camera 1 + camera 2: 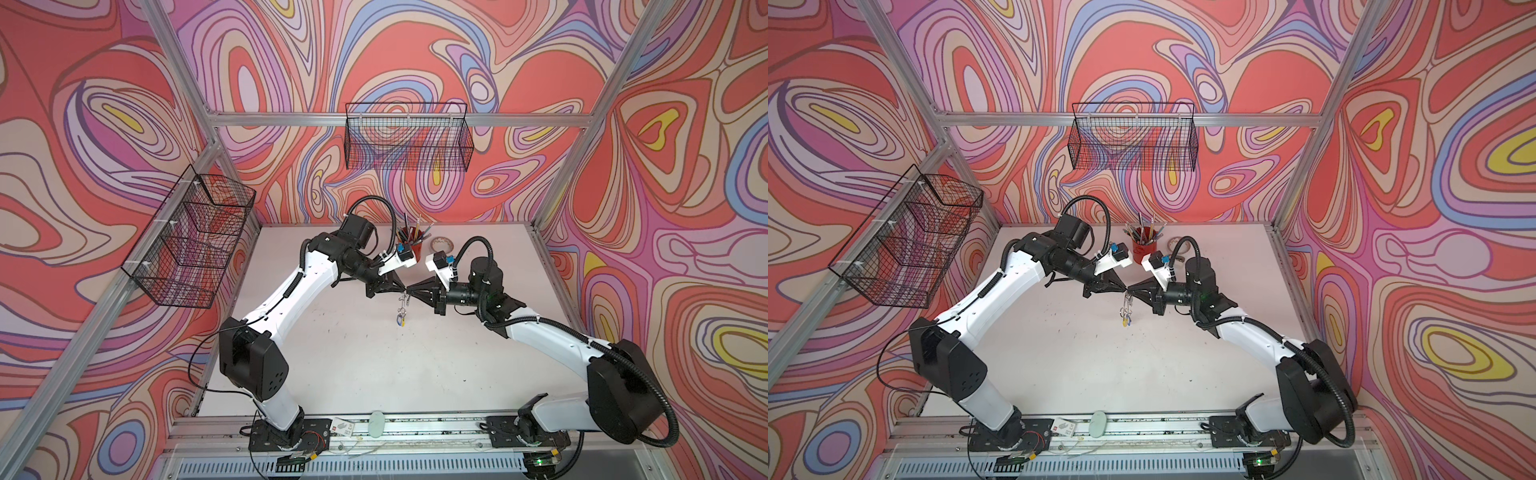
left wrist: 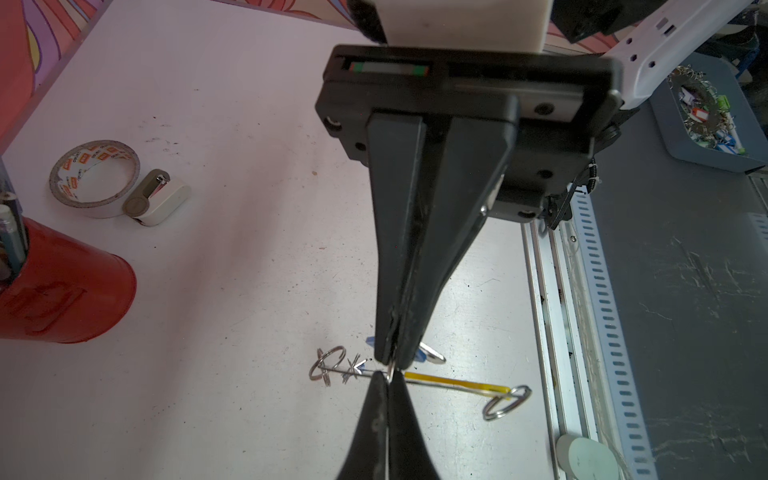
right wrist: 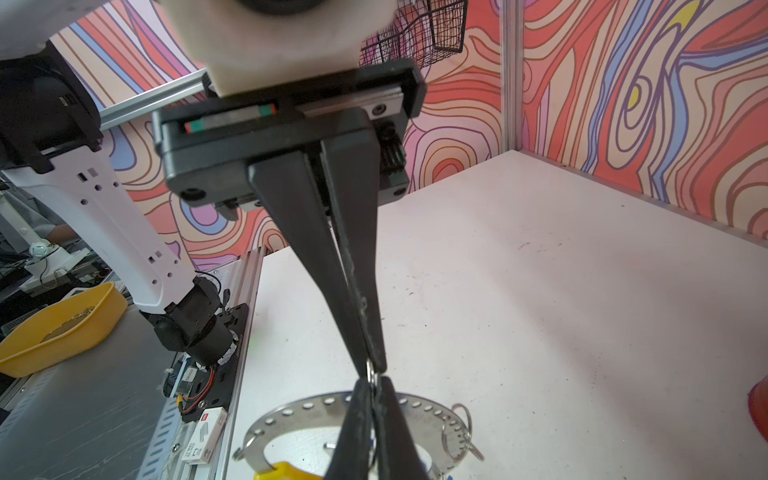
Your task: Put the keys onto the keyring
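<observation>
Silver perforated metal, flat and bent into one large hoop with one yellow plastic segment, makes up the keyring [image 3: 291,409]. It is seen hung beneath two meeting claws, above the middle of the white table [image 1: 332,374].

Two arms are shown. The left gripper [image 2: 392,359] is pressed together, and so is the right gripper [image 3: 371,368]. The two pairs of tips are set nose to nose, and a small wire loop [image 2: 390,371] at the hoop's rim is pinched between them. Which claw bears the hoop's weight cannot be told.

Three small split rings [image 2: 507,401] are counted near the hoop in the left wrist view, where it is presented edge-on. Of the keys [image 2: 420,356] only blue plastic is glimpsed, largely hidden by the left fingers [image 2: 399,232]; their number cannot be told.

Near the far edge of the table are placed:
- one red cup [image 2: 66,286] of pencils;
- one beige tape roll [image 2: 93,178];
- one small beige-and-white clip-like tool [image 2: 156,199], set against the roll.

Two baskets are fixed to the walls: a long wire basket [image 1: 409,160] at the back and a divided wire basket [image 1: 174,266] on the left. On the front rail are laid one pale green oval pad [image 1: 377,424] and one small white carton [image 1: 343,427]. Off the table are seen one yellow tub [image 3: 62,328] and one grey tray [image 2: 702,153] of tagged rings.
</observation>
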You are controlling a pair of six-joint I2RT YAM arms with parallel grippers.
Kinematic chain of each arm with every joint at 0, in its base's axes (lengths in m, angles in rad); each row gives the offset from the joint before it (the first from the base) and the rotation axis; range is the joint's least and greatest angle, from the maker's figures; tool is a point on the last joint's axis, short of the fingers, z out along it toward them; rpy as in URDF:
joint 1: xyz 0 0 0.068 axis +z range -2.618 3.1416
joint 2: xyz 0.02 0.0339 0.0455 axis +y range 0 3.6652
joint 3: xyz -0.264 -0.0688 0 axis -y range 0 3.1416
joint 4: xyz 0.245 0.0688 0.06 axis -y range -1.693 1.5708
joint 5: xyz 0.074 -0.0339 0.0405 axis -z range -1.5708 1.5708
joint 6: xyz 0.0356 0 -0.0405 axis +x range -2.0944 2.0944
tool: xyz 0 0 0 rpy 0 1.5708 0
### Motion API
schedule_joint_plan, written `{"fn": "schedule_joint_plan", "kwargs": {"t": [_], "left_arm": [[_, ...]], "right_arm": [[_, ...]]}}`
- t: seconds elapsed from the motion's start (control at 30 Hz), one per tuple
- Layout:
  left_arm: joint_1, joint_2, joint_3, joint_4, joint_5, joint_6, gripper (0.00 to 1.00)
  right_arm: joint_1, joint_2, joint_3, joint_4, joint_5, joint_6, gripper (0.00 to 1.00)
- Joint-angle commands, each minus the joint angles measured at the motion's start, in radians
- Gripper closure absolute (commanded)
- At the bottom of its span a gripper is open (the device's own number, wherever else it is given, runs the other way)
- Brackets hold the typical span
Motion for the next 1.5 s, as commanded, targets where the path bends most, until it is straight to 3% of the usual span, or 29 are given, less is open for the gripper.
{"fn": "schedule_joint_plan", "kwargs": {"t": [0.0,0.07,0.33,0.47,0.63,0.83,1.47], "left_arm": [[-0.006,-0.006,-0.023,0.022,-0.023,-0.061,1.0],[0.011,-0.033,-0.041,0.07,-0.001,-0.115,1.0],[0.038,-0.175,-0.228,0.32,0.07,-0.285,1.0],[0.038,-0.252,-0.389,0.553,0.087,-0.449,1.0],[0.036,-0.34,-0.591,0.922,0.068,-0.685,1.0],[0.031,-0.376,-0.763,1.274,0.027,-0.913,1.0],[-0.037,-0.266,-1.0,1.972,-0.165,-1.238,1.0]], "right_arm": [[0.006,-0.006,0.012,0.014,0.013,-0.009,0.9],[0.007,-0.016,0.022,-0.008,0.033,-0.003,0.79],[-0.019,-0.07,0.025,-0.026,0.155,0.104,0.63],[-0.065,-0.049,0.047,-0.048,0.131,0.187,0.62],[-0.069,-0.025,0.075,-0.086,0.112,0.185,0.62],[-0.069,-0.02,0.079,-0.075,0.104,0.2,0.53],[-0.081,0.051,0.07,0.032,0.023,0.299,0.54]]}}
